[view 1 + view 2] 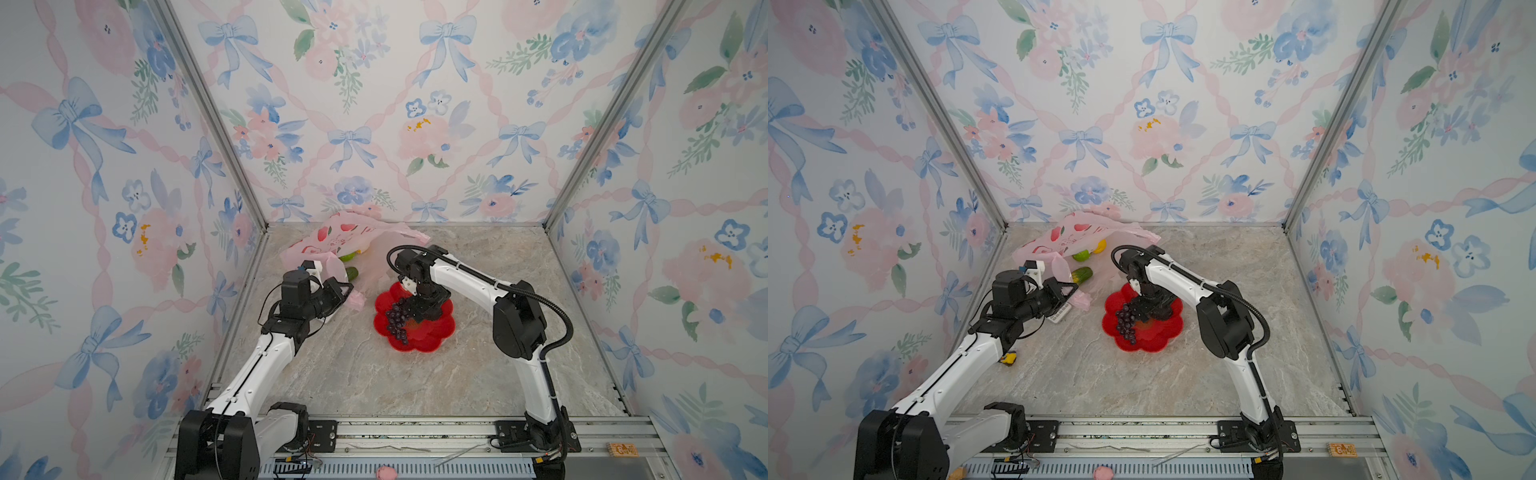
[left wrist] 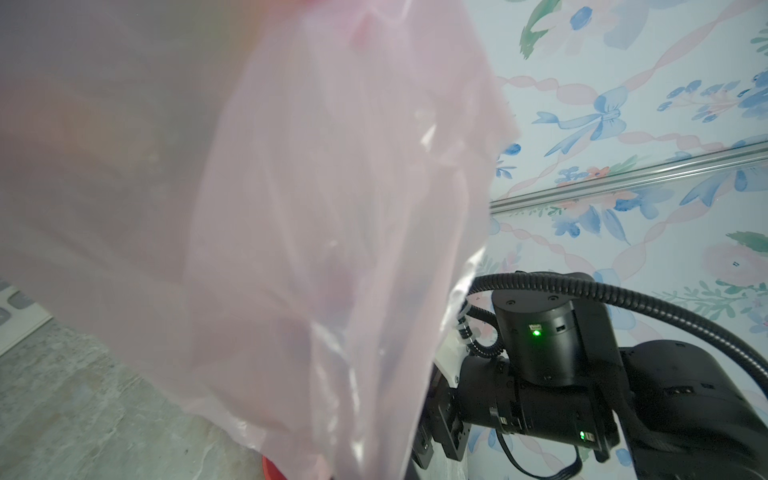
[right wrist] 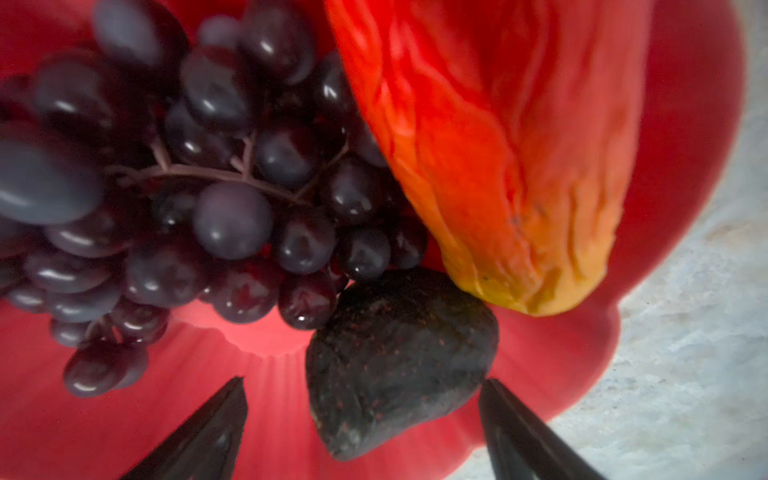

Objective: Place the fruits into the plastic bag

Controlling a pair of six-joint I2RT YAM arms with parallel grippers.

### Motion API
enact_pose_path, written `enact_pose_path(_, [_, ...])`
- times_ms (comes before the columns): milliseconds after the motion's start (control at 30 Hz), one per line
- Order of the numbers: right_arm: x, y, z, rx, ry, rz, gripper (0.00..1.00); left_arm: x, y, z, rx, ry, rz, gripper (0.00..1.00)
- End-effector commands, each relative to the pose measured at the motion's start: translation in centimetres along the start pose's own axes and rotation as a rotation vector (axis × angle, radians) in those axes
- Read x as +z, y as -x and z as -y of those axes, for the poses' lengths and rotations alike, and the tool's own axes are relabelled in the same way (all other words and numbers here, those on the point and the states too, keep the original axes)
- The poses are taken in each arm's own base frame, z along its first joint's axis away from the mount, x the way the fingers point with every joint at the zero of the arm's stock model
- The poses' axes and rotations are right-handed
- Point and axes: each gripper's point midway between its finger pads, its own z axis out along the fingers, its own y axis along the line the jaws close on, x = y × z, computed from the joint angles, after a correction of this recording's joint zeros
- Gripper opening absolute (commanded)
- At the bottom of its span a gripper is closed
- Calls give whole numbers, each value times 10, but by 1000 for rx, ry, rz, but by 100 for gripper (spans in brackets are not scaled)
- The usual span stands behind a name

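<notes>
The pink plastic bag (image 1: 332,239) (image 1: 1067,237) lies at the back left with its mouth lifted. My left gripper (image 1: 347,291) (image 1: 1071,291) is shut on its bunched handle, and the bag (image 2: 291,208) fills the left wrist view, hiding the jaws. A green round fruit (image 1: 1080,254), a yellow one (image 1: 1099,246) and a cucumber-like piece (image 1: 352,273) (image 1: 1081,274) lie at the bag's mouth. On the red plate (image 1: 432,336) (image 1: 1158,336) are the grape bunch (image 1: 397,318) (image 3: 208,187), a red-yellow mango (image 3: 498,145) and a blackish oval (image 3: 399,353). My right gripper (image 1: 415,309) (image 3: 361,384) is open, its fingers either side of the oval.
A white keypad-like thing (image 1: 1059,313) lies under the left gripper. In a top view a small yellow object (image 1: 1008,358) sits by the left arm. Papered walls close in the marble table (image 1: 478,374) on three sides. A pink object (image 1: 385,471) rests on the front rail.
</notes>
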Motion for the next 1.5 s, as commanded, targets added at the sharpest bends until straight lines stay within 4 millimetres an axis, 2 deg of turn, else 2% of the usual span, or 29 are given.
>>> enact_pose_path(0, [13,-4,0,20,24,-31,88,-3,7,9,14,-17,10,0])
enact_pose_path(167, [17,-8,-2,38,41,-35,86,-3,7,8,11,-14,10,0])
enact_pose_path(367, [21,-10,-4,61,57,-35,77,-4,6,8,10,-17,10,0])
enact_pose_path(667, [5,-14,-3,87,62,15,62,-8,3,8,9,-23,15,0])
enact_pose_path(767, [-3,-17,-2,98,64,31,60,-8,2,8,10,-24,14,0])
enact_pose_path(967, [-33,-26,-3,141,116,89,59,-8,2,9,11,-31,10,0])
enact_pose_path(1100, [-60,-26,-1,232,235,159,59,-8,1,10,12,-35,7,0])
enact_pose_path(1233, [-86,-18,-1,322,379,252,57,-9,0,11,13,-40,4,0])
enact_pose_path(1333, [-90,-16,0,358,431,268,57,-9,-1,11,11,-43,1,0])
enact_pose_path(1467, [-67,-20,-8,309,385,188,68,-10,-1,12,12,-46,1,0])
